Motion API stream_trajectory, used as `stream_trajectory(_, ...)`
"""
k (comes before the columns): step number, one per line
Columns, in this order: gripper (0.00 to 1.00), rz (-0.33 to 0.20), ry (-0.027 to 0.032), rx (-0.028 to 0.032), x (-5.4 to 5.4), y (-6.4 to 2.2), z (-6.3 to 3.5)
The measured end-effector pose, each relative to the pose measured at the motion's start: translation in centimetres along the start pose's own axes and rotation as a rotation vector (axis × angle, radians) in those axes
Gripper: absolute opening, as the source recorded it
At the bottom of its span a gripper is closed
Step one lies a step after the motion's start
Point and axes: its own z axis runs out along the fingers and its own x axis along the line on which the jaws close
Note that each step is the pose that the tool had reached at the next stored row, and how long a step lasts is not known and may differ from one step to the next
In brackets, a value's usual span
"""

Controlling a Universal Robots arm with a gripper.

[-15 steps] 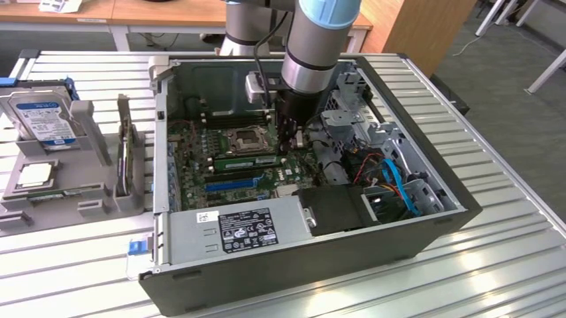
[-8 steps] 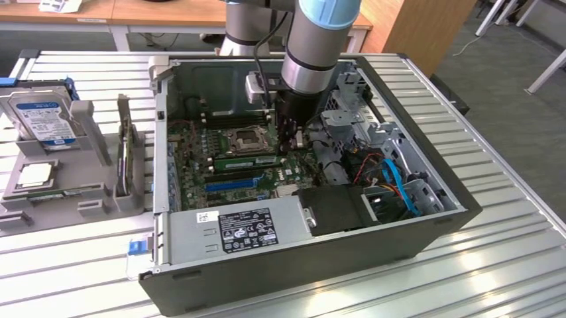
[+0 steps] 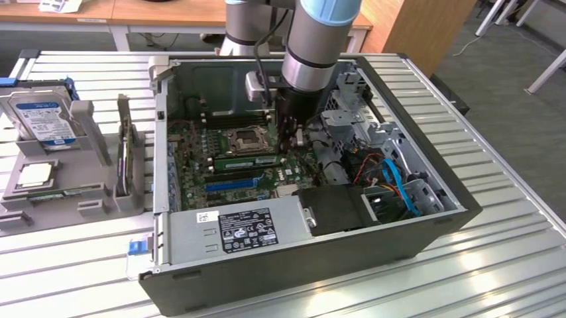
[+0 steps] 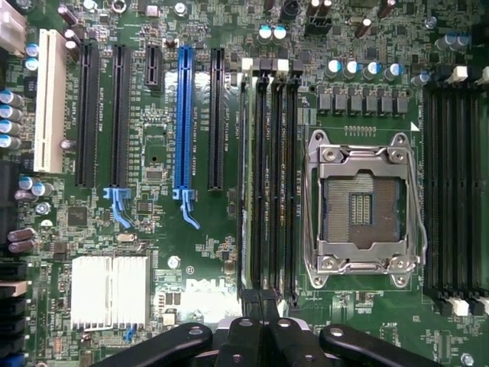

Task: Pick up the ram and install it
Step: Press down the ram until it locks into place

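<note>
Standing in its slot, ram (image 4: 243, 183) below closed gripper (image 4: 262, 306).

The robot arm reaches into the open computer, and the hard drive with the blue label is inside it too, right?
Not quite. The exterior view shows the hard drive outside the computer case, standing in a grey holder at that view's left. The robot arm does reach into the open case.

Gripper (image 4: 260, 336) fingertips cut off by the wrist view's edge
</note>
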Motion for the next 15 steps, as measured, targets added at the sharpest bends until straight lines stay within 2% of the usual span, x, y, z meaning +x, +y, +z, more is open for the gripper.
stream_trajectory(15,0.10,0.000,0.0001,-0.0001,-0.1,0.10,-2.05)
